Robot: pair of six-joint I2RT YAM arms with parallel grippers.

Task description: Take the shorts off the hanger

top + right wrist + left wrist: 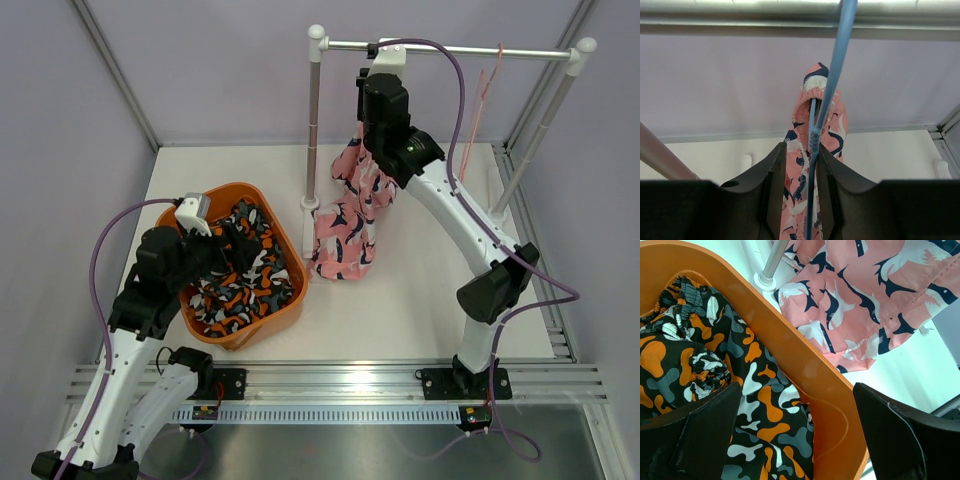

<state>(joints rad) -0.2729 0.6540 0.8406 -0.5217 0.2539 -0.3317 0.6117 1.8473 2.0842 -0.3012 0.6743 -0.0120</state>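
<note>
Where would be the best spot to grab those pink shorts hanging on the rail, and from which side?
Likely the pink shorts' waistband, coming from the robot's side. There it is gathered into a narrow bunch on the blue hanger, slim enough to pinch, while the legs below hang wide. The right claw straddles that spot.

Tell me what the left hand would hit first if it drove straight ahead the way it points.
Hard to say. Over the orange basket, close to one wall, is the open left hand, but depth is unclear, and so is how steeply the hand points, so what it would hit first can't be told.
</note>
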